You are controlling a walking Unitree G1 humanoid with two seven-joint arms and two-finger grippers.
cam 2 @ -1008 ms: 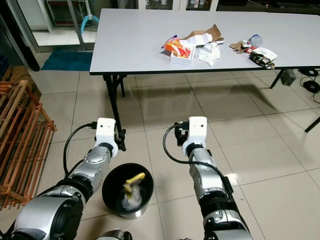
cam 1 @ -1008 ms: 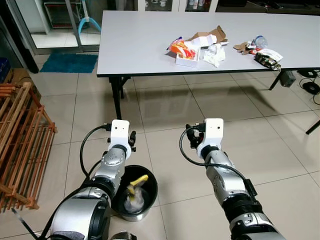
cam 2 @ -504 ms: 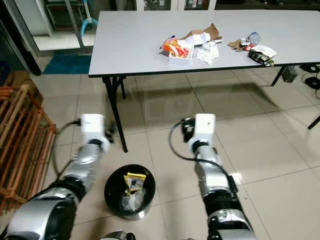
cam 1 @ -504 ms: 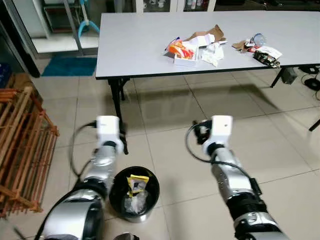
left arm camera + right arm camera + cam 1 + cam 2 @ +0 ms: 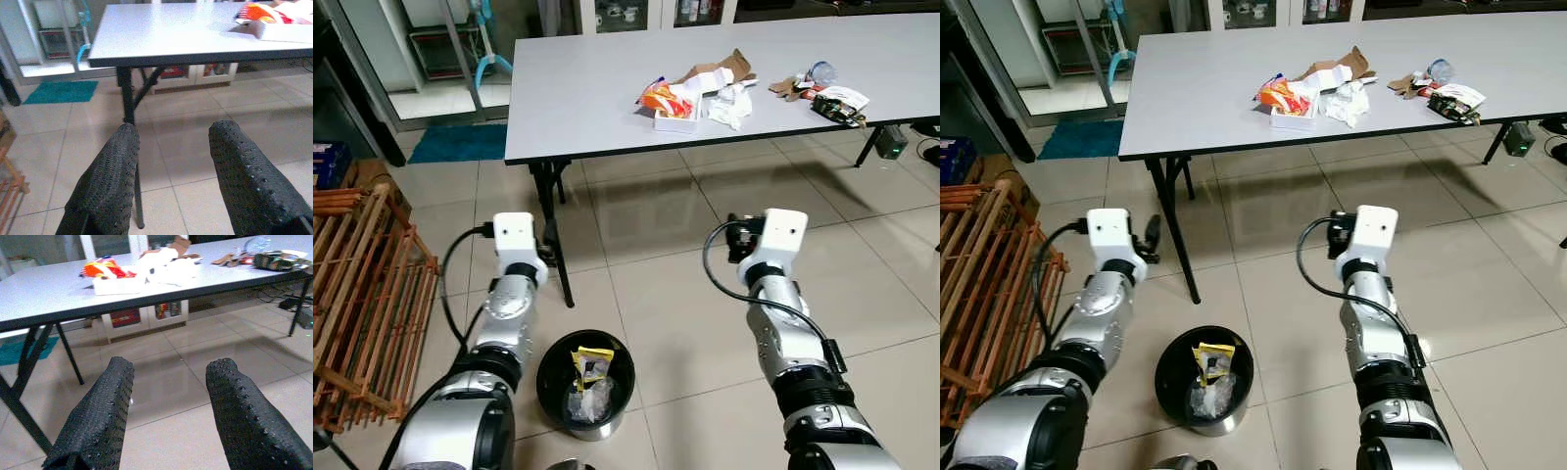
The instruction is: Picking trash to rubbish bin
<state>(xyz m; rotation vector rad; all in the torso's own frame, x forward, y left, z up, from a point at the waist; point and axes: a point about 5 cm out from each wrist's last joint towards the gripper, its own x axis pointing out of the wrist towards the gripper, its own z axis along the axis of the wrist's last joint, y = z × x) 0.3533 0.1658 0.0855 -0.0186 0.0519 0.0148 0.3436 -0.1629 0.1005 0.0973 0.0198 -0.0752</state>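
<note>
Lying tabletop trash [image 5: 700, 88], grippers [image 5: 171, 171] seemingly apart

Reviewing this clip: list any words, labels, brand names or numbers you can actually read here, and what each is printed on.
None can be read.
Orange snack wrapper on the table: print too small.
Dark packet near the table's right end: blurred.
Yellow packet in the rubbish bin: print too small.
Blue box by the wooden rack: unreadable.

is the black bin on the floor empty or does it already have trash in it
Not empty. The black bin holds a yellow wrapper and crumpled clear plastic.
</note>
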